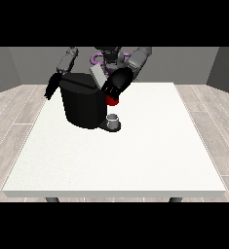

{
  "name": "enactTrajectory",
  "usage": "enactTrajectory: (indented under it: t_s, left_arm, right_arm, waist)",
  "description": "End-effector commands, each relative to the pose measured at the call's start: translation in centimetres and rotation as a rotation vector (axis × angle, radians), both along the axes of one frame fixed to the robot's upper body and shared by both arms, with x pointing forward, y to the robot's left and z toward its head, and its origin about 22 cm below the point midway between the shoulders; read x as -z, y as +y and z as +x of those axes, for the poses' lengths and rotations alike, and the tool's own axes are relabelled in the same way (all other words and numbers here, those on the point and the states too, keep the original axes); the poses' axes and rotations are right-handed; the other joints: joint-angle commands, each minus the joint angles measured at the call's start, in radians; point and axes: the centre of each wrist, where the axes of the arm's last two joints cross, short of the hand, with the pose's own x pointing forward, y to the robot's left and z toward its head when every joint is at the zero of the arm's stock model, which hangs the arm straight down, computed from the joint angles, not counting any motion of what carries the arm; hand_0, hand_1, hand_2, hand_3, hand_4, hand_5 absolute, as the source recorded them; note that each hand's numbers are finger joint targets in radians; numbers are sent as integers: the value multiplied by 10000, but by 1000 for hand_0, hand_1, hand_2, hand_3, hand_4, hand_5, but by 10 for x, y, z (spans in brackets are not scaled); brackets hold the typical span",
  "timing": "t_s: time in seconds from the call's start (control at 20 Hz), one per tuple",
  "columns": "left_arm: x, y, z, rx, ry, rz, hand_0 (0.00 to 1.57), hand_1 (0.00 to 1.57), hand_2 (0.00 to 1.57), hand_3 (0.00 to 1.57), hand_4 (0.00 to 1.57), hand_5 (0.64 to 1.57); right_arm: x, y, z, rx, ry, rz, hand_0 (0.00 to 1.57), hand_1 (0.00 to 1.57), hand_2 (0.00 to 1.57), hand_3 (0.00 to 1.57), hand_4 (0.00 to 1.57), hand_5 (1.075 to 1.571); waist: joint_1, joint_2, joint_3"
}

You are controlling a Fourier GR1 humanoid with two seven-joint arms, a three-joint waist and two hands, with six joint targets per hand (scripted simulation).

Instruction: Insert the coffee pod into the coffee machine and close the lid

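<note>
The black coffee machine (82,103) stands on the white table (135,155) at the back left. Its grey lid (97,75) is tilted up at the top. The hand at the view's right (117,83) hovers at the machine's upper right corner, just beside the lid and right above a red thing at the machine (113,101). A small grey thing (113,120) sits on the machine's low base below it; I cannot tell whether it is the pod. The hand at the view's left (51,87) hangs beside the machine's left side, fingers straight and pointing down, holding nothing.
The robot's torso (108,56) is behind the machine at the table's far edge. The white tabletop stretches towards the camera and to the right of the machine. Wooden floor surrounds the table.
</note>
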Motion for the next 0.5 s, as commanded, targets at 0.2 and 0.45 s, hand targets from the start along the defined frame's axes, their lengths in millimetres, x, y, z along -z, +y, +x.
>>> enactTrajectory:
  t_s: [0.2,0.45]
  left_arm:
    - [-4,21,-4,-192,-990,664,1144,1144,1115,841,0,1571]
    - [-4,0,-2,247,-1172,889,815,815,912,662,0,1571]
  right_arm:
    - [-13,-13,1,-349,-21,-301,0,0,0,0,74,1571]
    - [-2,-3,4,107,-129,-155,0,0,0,0,185,1571]
  waist:
    - [-334,257,-1]
    - [105,332,3]
